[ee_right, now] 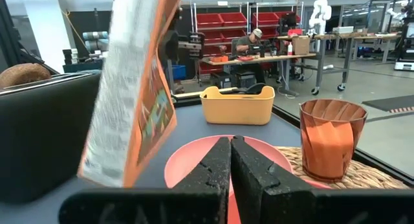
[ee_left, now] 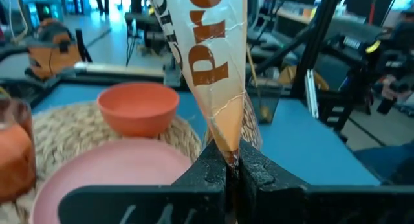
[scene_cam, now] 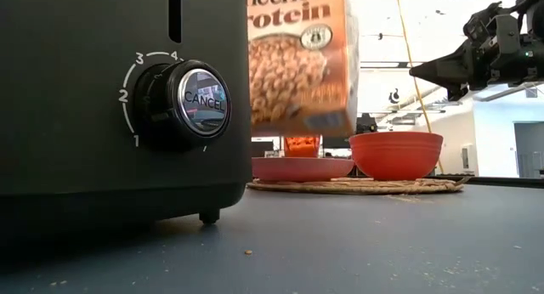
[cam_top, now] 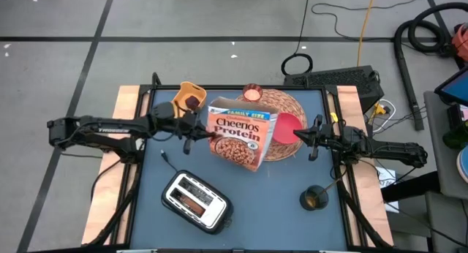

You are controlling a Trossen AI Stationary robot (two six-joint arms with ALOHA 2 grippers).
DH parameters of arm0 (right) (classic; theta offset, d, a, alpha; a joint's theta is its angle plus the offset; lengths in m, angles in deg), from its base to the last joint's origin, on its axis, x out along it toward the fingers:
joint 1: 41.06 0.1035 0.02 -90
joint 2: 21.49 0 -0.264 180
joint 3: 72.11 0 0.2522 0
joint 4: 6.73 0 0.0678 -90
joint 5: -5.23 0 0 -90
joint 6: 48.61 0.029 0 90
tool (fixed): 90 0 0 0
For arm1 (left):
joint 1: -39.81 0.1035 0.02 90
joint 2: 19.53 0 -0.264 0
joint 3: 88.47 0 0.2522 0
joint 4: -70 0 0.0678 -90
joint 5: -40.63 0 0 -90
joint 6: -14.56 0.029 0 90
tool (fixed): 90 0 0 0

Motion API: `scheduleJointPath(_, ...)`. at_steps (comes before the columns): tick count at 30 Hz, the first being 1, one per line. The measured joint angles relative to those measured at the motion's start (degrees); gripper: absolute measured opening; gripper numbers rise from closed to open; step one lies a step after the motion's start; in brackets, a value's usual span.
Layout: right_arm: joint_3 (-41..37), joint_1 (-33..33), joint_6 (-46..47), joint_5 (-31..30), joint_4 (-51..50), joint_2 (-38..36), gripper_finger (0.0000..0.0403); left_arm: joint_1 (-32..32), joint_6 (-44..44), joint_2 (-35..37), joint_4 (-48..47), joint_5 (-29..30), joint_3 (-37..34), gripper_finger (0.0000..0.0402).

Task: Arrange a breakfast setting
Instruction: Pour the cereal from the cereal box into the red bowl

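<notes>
A: What is the biggest thing on the table?

B: The toaster, which lies at the near edge, well apart from the woven mat. A bagel sits in its slot.

A: And the cereal box?

B: The Cheerios Protein box hangs tilted above the mat, off the table. The left gripper has its fingers clamped together on the box's thin edge, on the side away from the mat's centre.

A: What rests on the mat?

B: The pink plate lies on it, under the box. The red bowl stands on the mat just beside the plate. The glass, holding something orange, stands upright on the mat's far edge.

A: The other arm?

B: The right gripper hovers above the mat near the bowl, its fingers pressed together with nothing between them.

A: Anything else?

B: A yellow basket sits to the left of the mat with a dark fruit inside, and a small dark round object stands on the near side of the mat.
</notes>
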Motion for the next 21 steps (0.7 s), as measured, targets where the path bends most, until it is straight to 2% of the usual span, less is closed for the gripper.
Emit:
scheduleJointPath(12,0.00,0.00,0.08,0.01,4.36,-0.01,0.0016,0.02,-0.17,4.66,0.89,-0.02,0.00,0.0004)
scheduleJointPath(16,0.01,0.00,3.13,-0.22,7.26,0.00,0.0049,0.02,-0.15,4.62,0.97,0.00,0.02,0.0004)
scheduleJointPath(21,-0.01,0.01,5.76,-0.30,12.33,0.00,0.0119,0.02,-0.16,4.62,0.95,0.02,0.00,0.0004)
